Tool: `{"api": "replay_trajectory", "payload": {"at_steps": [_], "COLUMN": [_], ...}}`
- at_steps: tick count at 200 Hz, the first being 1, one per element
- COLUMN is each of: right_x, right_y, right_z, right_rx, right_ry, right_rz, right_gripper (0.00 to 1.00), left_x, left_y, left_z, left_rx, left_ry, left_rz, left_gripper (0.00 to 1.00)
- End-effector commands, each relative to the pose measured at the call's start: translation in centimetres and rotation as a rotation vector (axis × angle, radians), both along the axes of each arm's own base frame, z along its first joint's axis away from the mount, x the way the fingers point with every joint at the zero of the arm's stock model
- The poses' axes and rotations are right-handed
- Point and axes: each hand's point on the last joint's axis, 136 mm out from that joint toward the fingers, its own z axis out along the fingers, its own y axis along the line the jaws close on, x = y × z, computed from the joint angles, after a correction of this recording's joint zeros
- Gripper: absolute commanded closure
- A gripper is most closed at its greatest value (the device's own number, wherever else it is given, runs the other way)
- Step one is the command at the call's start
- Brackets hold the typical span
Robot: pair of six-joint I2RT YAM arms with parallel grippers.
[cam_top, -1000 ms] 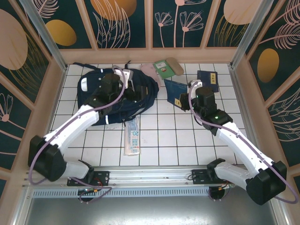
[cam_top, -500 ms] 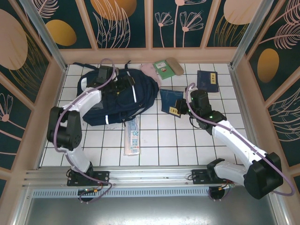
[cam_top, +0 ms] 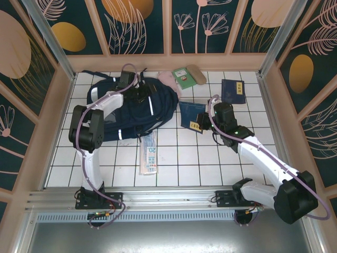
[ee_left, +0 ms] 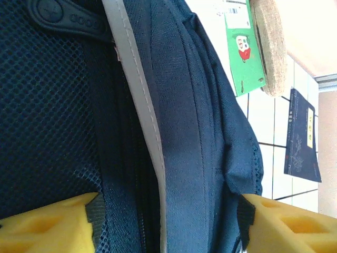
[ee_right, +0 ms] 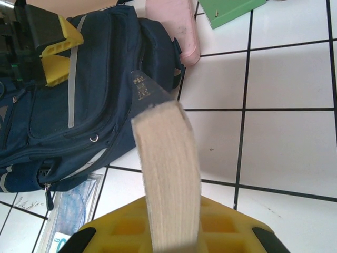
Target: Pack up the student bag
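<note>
At the far left of the tiled table (cam_top: pixel 179 158) the student bag (cam_top: pixel 131 113) lies flat. The left gripper (ee_left: pixel 168 211) sits over the bag's upper part, its fingers spread wide with navy fabric and a white stripe between them. Just right of the bag, the right gripper (ee_right: pixel 171 232) is clamped on a navy book (ee_right: pixel 166 174), pale page edge towards the wrist camera. A green book (cam_top: pixel 184 78) lies near the back wall

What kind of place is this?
Likely a robot test booth: two arms bolted to a rail, a tiled table boxed in by leaf-painted walls, a bag and a book in the right pincer.
</note>
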Motion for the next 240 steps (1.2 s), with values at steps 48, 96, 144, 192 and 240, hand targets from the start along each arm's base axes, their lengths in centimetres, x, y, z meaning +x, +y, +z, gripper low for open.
{"api": "replay_trajectory", "payload": {"at_steps": [48, 96, 144, 192, 240], "right_x": [0.4, 0.4, 0.8, 1.3, 2.2], "right_y": [0.6, 0.3, -1.4, -4.7, -5.4], "right_z": [0.0, -0.1, 1.2, 4.6, 8.6], "right_rx": [0.044, 0.050, 0.050, 0.172, 0.291], "right_ry": [-0.016, -0.020, -0.041, -0.104, -0.162], "right_rz": [0.003, -0.017, -0.111, -0.250, -0.241], "right_gripper": [1.00, 1.00, 1.00, 1.00, 1.00], "left_x": [2.2, 2.2, 2.2, 0.2, -5.1], "left_y": [-1.9, -2.6, -2.7, -0.7, 1.8], "left_z": [1.5, -0.1, 1.2, 10.1, 15.1], "left_rx": [-0.082, -0.107, -0.079, 0.093, 0.201], "left_ry": [-0.059, -0.027, -0.027, -0.112, -0.168], "left_rz": [-0.038, -0.048, -0.064, -0.119, -0.153], "left_gripper": [0.42, 0.58, 1.00, 1.00, 1.00]}}
